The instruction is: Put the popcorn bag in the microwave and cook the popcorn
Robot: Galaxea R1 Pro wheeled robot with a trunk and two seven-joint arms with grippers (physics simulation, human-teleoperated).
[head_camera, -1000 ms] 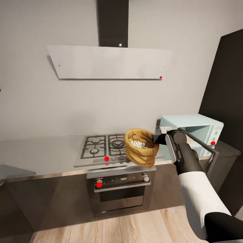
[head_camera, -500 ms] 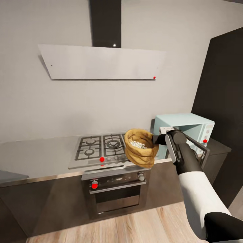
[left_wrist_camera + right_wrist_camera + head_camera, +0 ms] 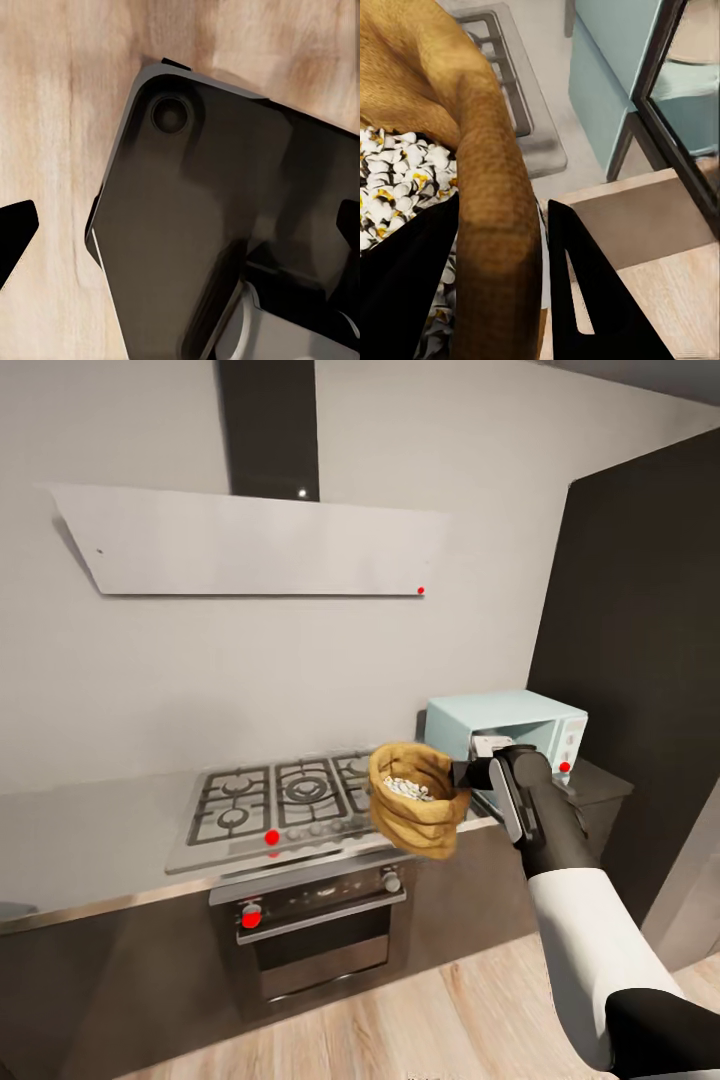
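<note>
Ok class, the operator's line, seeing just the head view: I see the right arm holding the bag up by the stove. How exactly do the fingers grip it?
Observer: In the right wrist view, the fingers pinch the rim of the bag, one inside against the popcorn and one outside.
Operator: Is the microwave ready to load?
Observer: Yes. The same view shows the microwave with its glass door swung open.

popcorn bag [image 3: 414, 801]: rough creased cloth | countertop [image 3: 90, 847]: glossy steel | floor [image 3: 470, 1015]: matt wood
</note>
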